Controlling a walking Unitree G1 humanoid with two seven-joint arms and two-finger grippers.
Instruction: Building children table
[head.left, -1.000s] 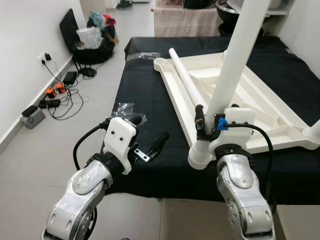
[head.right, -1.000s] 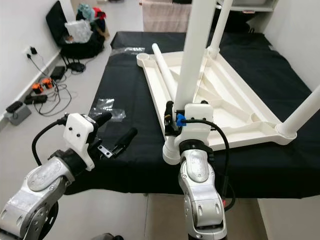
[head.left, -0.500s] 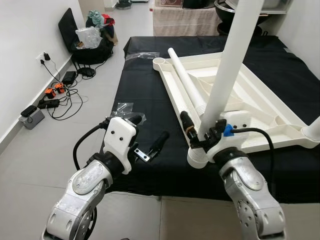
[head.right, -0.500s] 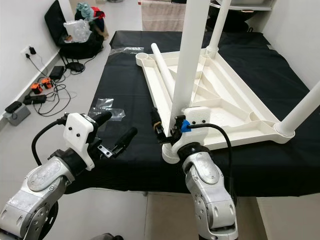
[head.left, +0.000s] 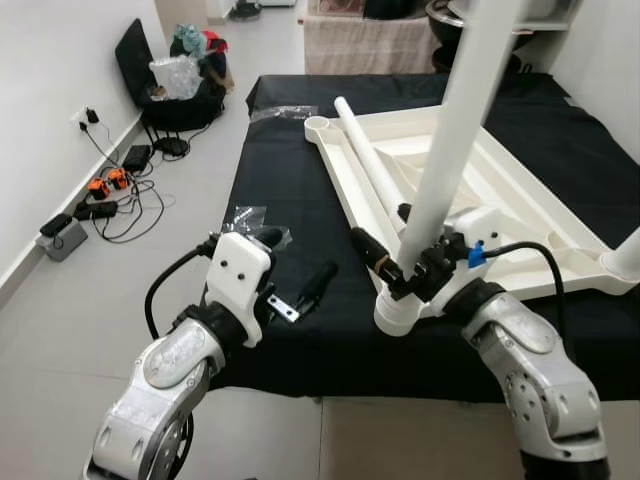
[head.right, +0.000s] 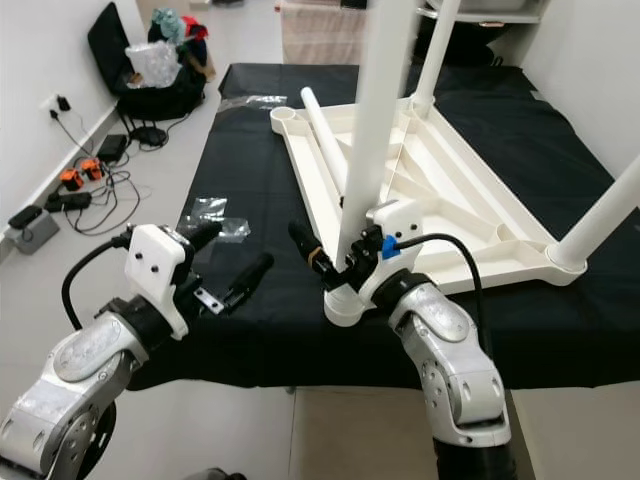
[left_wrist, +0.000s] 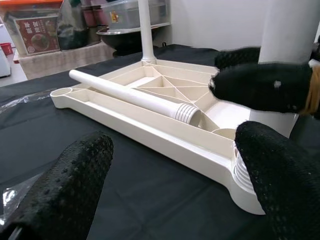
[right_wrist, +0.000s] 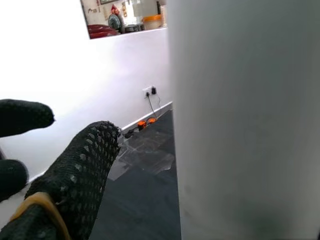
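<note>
The cream children's table top (head.left: 520, 205) lies upside down on a black cloth. One white leg (head.left: 445, 150) stands upright in its near corner socket (head.left: 397, 312). My right gripper (head.left: 385, 232) is low on that leg and open. One finger (head.left: 372, 253) sticks out on the near left side, apart from the leg, and the other fingertip (head.left: 403, 212) peeks out from behind it. A loose leg (head.left: 370, 165) lies inside the table top. My left gripper (head.left: 298, 262) hovers open over the cloth's near left edge, holding nothing.
Two more legs (head.right: 437, 50) (head.right: 600, 225) stand in the far and right corners. Clear plastic bags (head.left: 250, 215) (head.left: 285, 112) lie on the cloth. On the floor at the left lie cables and power strips (head.left: 105, 185), and a black chair holds bags (head.left: 180, 75).
My right wrist has swung out to the right and rolled. Its fingers, which stood upright against the leg, now point left around it. The left arm has not moved.
</note>
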